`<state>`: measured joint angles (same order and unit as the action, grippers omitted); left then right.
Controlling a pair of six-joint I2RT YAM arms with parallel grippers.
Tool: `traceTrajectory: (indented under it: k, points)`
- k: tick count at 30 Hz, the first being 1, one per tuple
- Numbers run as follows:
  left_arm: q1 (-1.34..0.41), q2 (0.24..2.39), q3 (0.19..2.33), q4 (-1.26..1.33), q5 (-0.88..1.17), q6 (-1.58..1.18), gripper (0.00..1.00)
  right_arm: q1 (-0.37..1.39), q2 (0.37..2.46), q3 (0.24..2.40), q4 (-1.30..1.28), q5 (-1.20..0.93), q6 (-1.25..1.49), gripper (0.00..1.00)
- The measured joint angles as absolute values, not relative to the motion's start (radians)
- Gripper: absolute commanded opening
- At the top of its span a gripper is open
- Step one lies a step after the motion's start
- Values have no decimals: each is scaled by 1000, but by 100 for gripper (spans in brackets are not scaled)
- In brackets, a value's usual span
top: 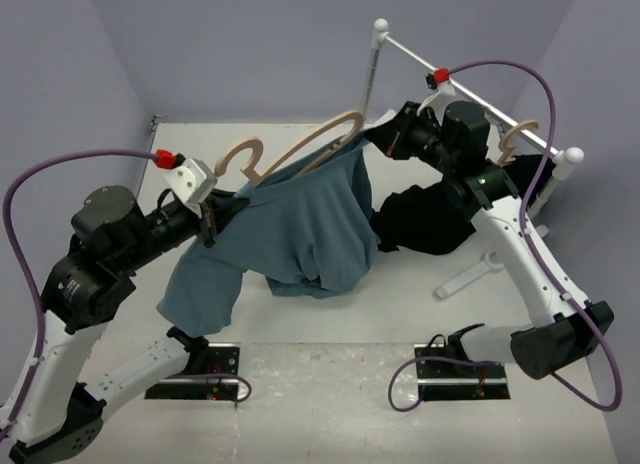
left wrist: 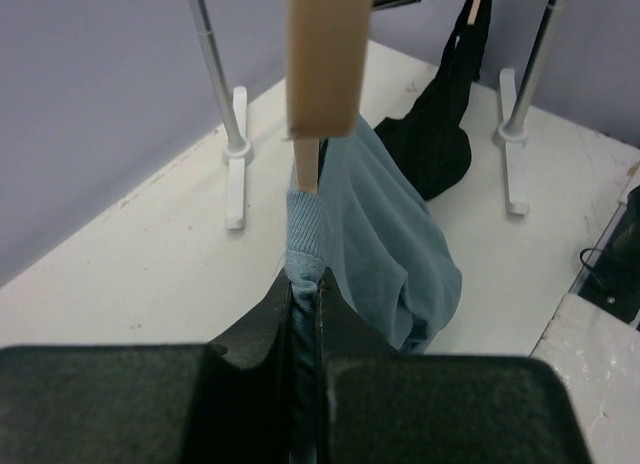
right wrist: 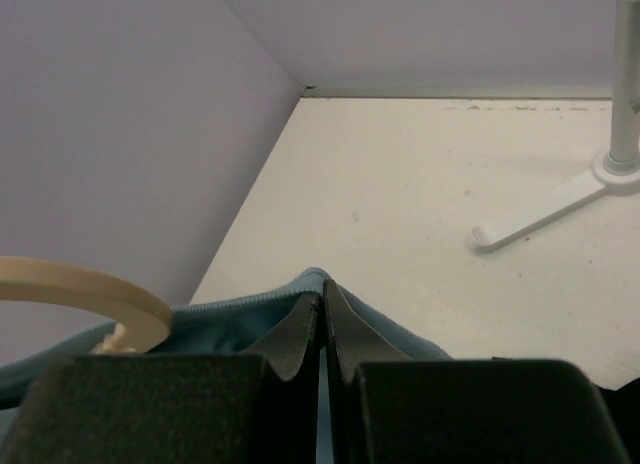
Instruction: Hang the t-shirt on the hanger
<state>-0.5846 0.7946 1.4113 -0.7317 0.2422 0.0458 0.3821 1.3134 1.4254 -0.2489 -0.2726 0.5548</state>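
The blue t-shirt [top: 300, 229] hangs in the air between my two grippers, its lower part drooping toward the table. The hanger [top: 312, 141], pale wood, lies along the shirt's upper edge, one arm tucked into the cloth and the hook [top: 240, 156] sticking out on the left. My left gripper [top: 208, 224] is shut on the shirt's ribbed edge [left wrist: 303, 229], right under the hanger's arm [left wrist: 325, 54]. At the shirt's far right corner, my right gripper [top: 386, 134] is shut on a hem fold [right wrist: 318, 280], with the hanger's curve [right wrist: 90, 284] beside it.
A white clothes rail [top: 470, 89] stands at the back right on feet [right wrist: 545, 206]. A black garment [top: 430, 219] droops from a second wooden hanger [top: 520, 134] on that rail, down onto the table. Lilac walls close in the left and back.
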Motion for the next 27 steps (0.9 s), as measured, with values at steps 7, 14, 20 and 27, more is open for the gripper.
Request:
traceTrajectory:
  k: [7, 14, 20, 27]
  points:
    - [-585, 862, 1341, -750, 298, 78, 0, 355, 1331, 1548, -426, -280, 494, 0]
    - [-585, 902, 1295, -720, 314, 74, 0, 359, 1321, 1574, -479, -279, 459, 0]
    - [-585, 965, 1274, -617, 393, 37, 0, 474, 1326, 1566, -490, -247, 439, 0]
    - [-584, 1008, 1209, -514, 344, -59, 0, 721, 1327, 1534, -472, -40, 452, 0]
